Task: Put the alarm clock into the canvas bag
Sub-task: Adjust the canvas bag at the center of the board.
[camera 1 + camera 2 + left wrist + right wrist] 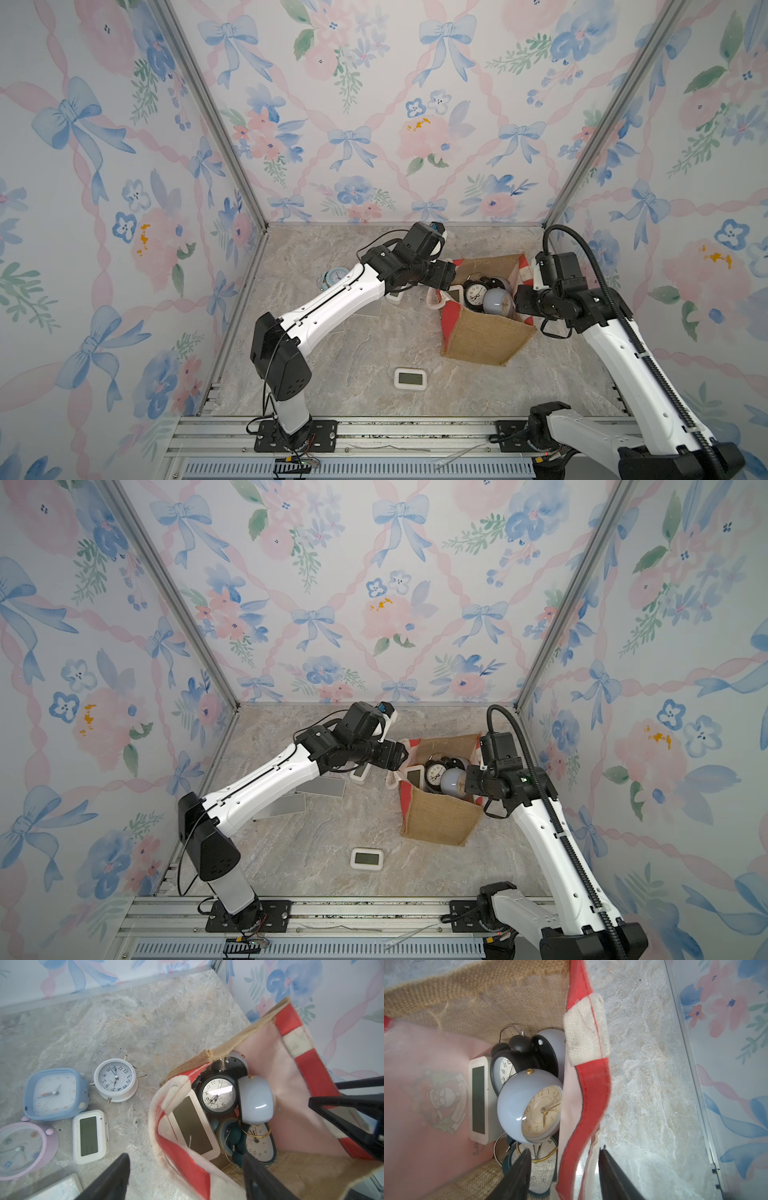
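The right pincer (564,1149) is let go. Its two black fingers are apart, and the red side of the canvas bag (488,987) stands between them. The round grey alarm clock (529,1105) lies inside the bag, just in front of one finger. A black clock (508,1059) sits farther in. The left pincer (185,1155) is wide apart too, over the bag's other red side. Beside it a small white clock (90,1136) lies on the table (145,1022).

pink clock (22,1149) cut off at edge, teal clock (258,1147) w/ dial mostly hidden under grey clock (255,1101)
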### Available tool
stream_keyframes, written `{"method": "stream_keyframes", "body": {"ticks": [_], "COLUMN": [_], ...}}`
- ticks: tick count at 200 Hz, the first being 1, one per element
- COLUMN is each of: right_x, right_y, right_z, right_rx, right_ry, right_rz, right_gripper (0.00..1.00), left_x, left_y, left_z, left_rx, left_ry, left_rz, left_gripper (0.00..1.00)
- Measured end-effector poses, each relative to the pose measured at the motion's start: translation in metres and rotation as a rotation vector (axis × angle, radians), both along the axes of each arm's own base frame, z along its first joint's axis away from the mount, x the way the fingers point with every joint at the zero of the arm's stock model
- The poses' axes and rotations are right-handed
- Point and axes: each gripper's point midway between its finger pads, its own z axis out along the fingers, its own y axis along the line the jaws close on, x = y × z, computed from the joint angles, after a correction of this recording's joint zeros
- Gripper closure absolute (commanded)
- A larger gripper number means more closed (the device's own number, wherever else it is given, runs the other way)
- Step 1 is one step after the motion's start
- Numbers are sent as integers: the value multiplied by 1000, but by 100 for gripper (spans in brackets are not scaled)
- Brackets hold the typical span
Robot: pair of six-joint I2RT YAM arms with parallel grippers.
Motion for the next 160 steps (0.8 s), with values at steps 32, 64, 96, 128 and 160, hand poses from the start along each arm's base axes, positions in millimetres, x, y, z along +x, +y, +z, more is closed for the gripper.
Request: {"method": "stream_keyframes", "body": {"ticks": [32, 64, 96, 128, 160], "right_x": [8, 10, 13, 11, 10], "right_y": [-4, -2, 10, 24, 19], "right_z": [-7, -6, -4, -5, 2], "right_rx": [13, 44, 71, 63, 36], "right_ry": [21, 16, 25, 60, 54], "right_rz": [-19, -20, 8, 48, 33], "right_gripper": [63, 93, 100, 100, 100], "left_x": [15, 15, 5, -9, -14], "left_y": [-11, -28, -63, -93, -91], "left_z": [-52, -54, -36, -36, -38], "left_rx": [51, 20, -36, -58, -43], "left_ry": [101, 133, 131, 152, 164], "left_rz": [4, -45, -147, -217, -209], "left_gripper": [48, 81, 100, 100, 100]}}
